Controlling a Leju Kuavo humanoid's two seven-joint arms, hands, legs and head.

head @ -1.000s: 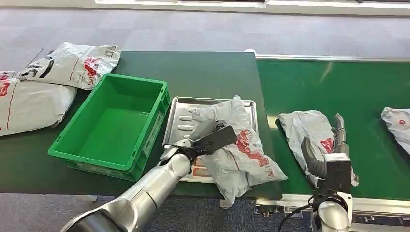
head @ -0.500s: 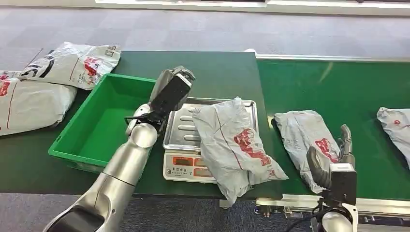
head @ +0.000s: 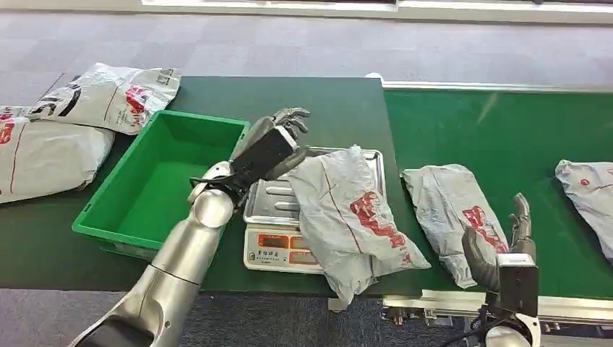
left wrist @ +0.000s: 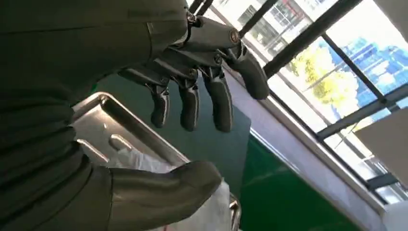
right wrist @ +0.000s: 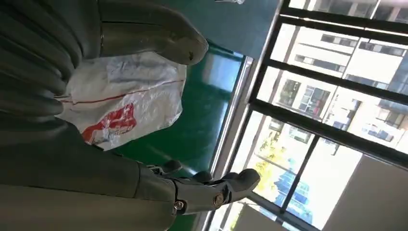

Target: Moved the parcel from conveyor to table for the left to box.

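Observation:
A grey parcel with red print [head: 352, 215] lies across the steel tray of a weighing scale [head: 269, 196] on the dark green table. My left hand [head: 271, 147] hovers over the tray's far left corner, beside the parcel's far end, fingers spread and holding nothing. The left wrist view shows those fingers [left wrist: 190, 103] above the tray [left wrist: 120, 126] and the parcel [left wrist: 146, 162]. A second grey parcel [head: 455, 217] rests on the conveyor [head: 506, 137]. My right hand [head: 506, 246] stands open at the conveyor's near edge, just right of it. In the right wrist view, that parcel [right wrist: 130, 98] lies beyond the thumb.
An empty green box [head: 170, 184] sits left of the scale, close under my left forearm. Two more parcels [head: 108, 94] [head: 43, 155] lie at the table's far left. Another parcel [head: 589, 191] is at the conveyor's right edge.
My left hand lifted off the parcel on the scale, swung up and left, and spread its fingers. My right hand drew back toward the conveyor's near edge. The conveyor parcels drifted left.

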